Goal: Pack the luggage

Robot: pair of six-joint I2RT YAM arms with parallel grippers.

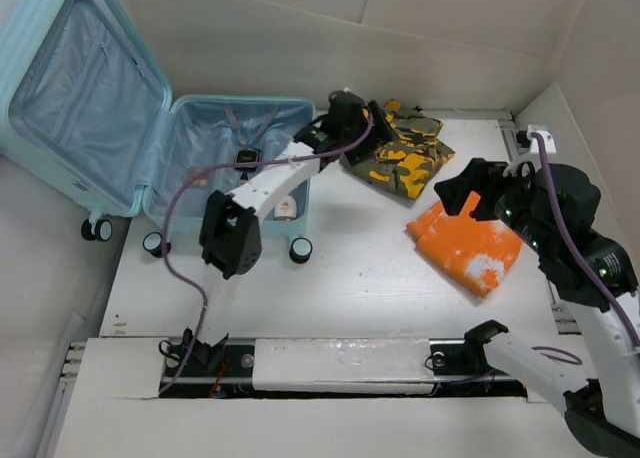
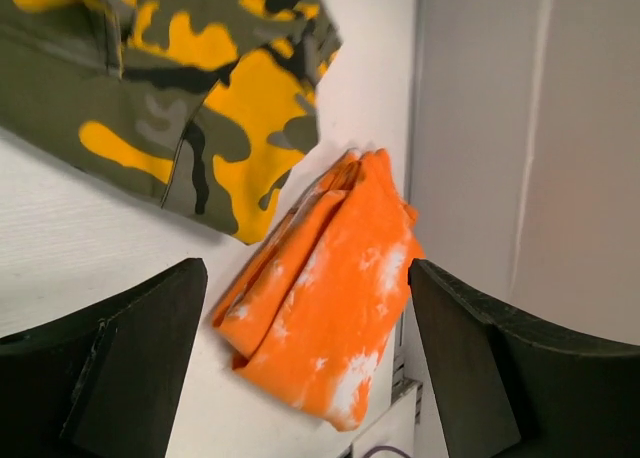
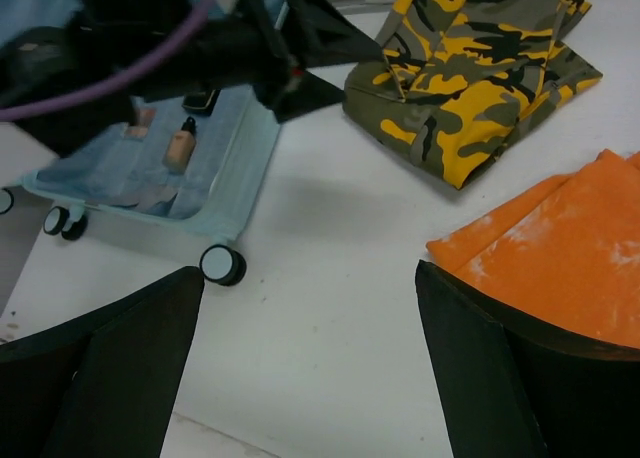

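The luggage (image 1: 120, 128) is a pale aqua suitcase lying open at the far left, lid up and its lined base (image 1: 215, 143) flat; it also shows in the right wrist view (image 3: 245, 168). A folded camouflage garment (image 1: 400, 148) lies right of it, with a folded orange cloth (image 1: 468, 246) nearer on the right. My left gripper (image 1: 378, 121) is open and empty at the camouflage garment's left edge; its wrist view shows the garment (image 2: 150, 78) and the orange cloth (image 2: 330, 288) beyond the open jaws (image 2: 310, 358). My right gripper (image 1: 468, 186) is open and empty above the orange cloth's far-left edge (image 3: 560, 248).
A small bottle (image 1: 285, 208) and a black item (image 1: 246, 158) lie in the suitcase base. Caster wheels (image 1: 300, 249) stick out at its near edge. My left arm (image 1: 265, 183) stretches over the base. Walls close the table at the back and right.
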